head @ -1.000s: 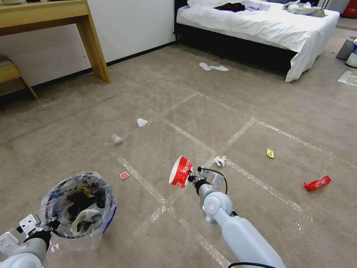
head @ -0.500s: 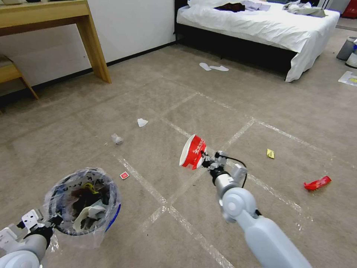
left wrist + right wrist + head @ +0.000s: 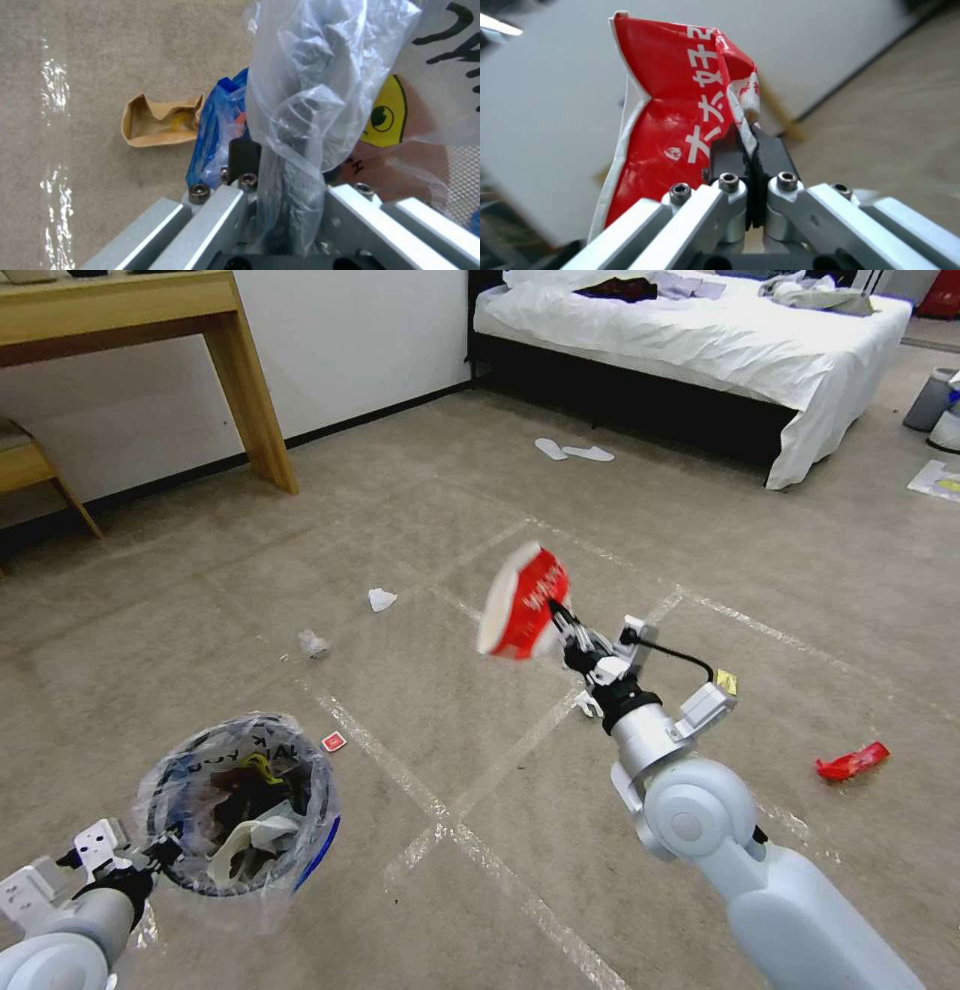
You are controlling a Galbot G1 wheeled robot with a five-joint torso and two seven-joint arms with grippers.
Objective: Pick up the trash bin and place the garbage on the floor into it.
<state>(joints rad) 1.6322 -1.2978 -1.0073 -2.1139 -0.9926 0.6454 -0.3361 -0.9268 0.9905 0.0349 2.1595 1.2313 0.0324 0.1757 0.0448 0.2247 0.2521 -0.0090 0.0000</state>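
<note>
Head view, near left: my left pincer (image 3: 165, 853) is clenched on the rim and bag of the trash bin (image 3: 240, 815), held above the floor (image 3: 420, 690). Farther out, centre: my right pincer (image 3: 560, 622) is clamped on the torn red-white paper cup (image 3: 522, 602), held aloft. The bin's mouth lies nearer and to the left of the cup. Beyond: white tissues (image 3: 381, 599), red wrapper (image 3: 852, 761) at right.

Right end effector (image 3: 750, 150) pinching torn red-white paper cup (image 3: 680, 112), black pads (image 3: 772, 153) pressed together
</note>
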